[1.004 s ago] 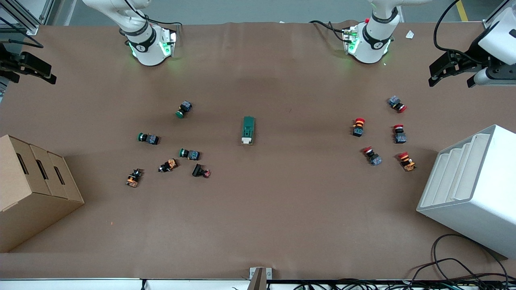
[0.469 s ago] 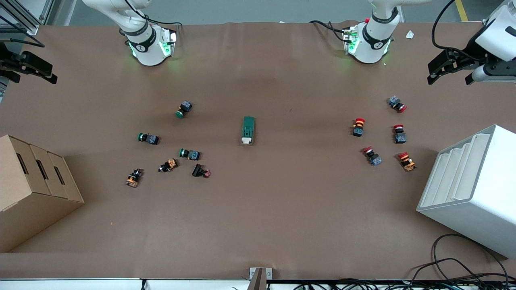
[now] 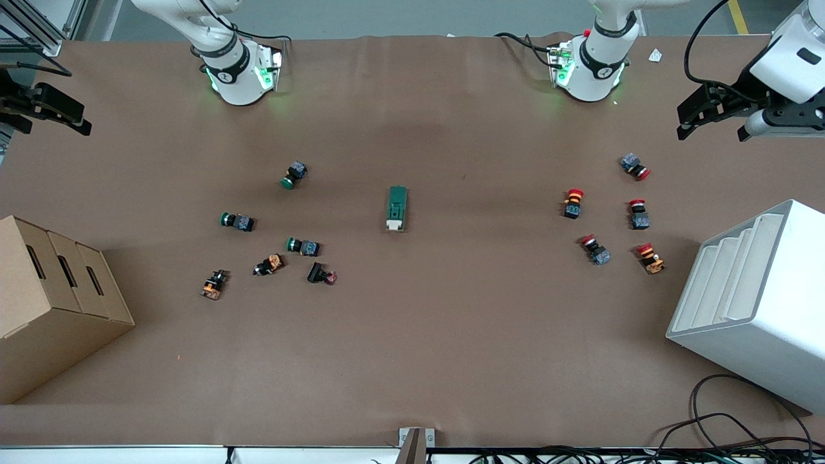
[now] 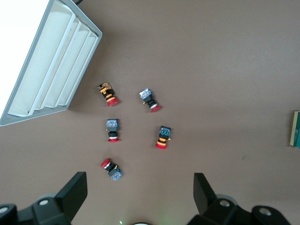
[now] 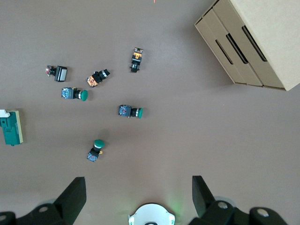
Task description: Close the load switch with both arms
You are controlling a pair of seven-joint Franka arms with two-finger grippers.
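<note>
**Load switch alone at the middle, both tools open and far from it**

Taking the front view as a clock face, the brown tabletop [image 3: 451,335] carries a cardboard box [image 3: 38,322] at eight o'clock and a white rack [image 3: 760,303] at four o'clock. The left arm [image 3: 596,61] and the right arm [image 3: 232,71] both wait. The left tool [image 3: 712,125] hangs at two o'clock and the right tool [image 3: 55,119] at ten o'clock, each with its fingers spread wide and holding nothing.

The load switch [image 3: 397,208] lies flat near the centre, well apart from both tools. Its long axis runs from twelve to six, and its white handle piece [image 3: 394,225] is at the six o'clock end.

I judge it small, light, rigid plastic that may slide on the paper-like cover. One tool should clamp the green body across its long sides, and the other should push the handle.

Green push buttons [image 3: 294,174] lie around nine o'clock and red push buttons [image 3: 572,203] around three.

I can read no writing or brand anywhere.
</note>
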